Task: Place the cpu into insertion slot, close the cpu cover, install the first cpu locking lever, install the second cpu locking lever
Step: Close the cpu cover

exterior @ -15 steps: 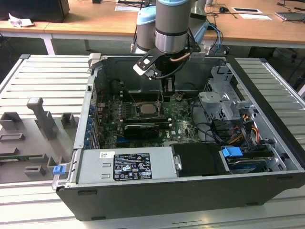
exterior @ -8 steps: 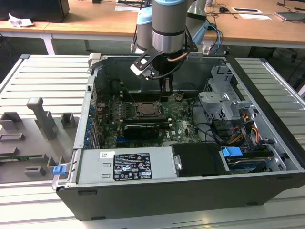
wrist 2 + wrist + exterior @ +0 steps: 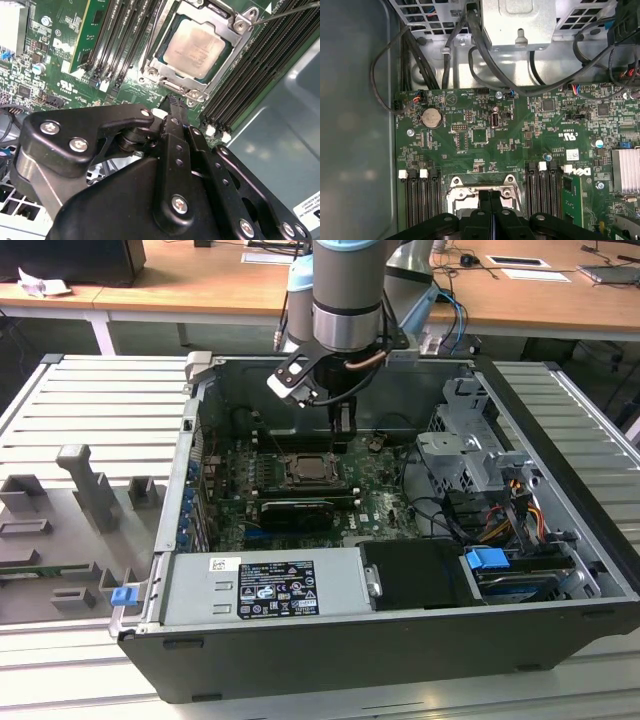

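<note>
The arm (image 3: 347,280) comes down from above, nearly vertical, and its grey wrist (image 3: 347,325) is turned downward. Below the wrist hangs the black end effector (image 3: 343,423), which points straight down. A small white bracket (image 3: 288,381) sits at the side of the wrist, toward the exterior view's left. In both wrist views the two narrow fingers (image 3: 175,135) (image 3: 485,212) lie pressed against each other, with only a thin line where they meet. The black linkage bars (image 3: 75,142) with silver screws are folded inward on both sides.
</note>
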`<state>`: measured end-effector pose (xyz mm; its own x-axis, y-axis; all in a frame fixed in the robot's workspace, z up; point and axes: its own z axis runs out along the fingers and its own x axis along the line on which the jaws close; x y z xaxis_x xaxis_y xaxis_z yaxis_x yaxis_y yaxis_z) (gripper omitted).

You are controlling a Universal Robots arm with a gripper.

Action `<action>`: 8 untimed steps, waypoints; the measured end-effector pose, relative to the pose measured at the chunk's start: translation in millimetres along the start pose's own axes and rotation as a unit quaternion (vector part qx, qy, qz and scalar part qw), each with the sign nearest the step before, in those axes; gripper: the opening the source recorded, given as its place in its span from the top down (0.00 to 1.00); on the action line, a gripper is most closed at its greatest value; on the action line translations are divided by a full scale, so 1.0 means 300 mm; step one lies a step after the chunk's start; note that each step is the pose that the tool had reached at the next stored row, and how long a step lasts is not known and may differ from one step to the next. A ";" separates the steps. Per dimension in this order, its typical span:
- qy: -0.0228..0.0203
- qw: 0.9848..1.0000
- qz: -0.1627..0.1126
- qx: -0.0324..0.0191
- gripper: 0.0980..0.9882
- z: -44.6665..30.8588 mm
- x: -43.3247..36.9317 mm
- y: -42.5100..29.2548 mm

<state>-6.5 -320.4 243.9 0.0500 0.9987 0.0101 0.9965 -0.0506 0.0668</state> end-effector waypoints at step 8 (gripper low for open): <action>0.000 1.000 0.000 0.000 0.99 -0.001 -0.001 -0.021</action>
<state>-12.7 -320.4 243.9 0.0499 0.9987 0.0101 0.9965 -0.0505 0.0668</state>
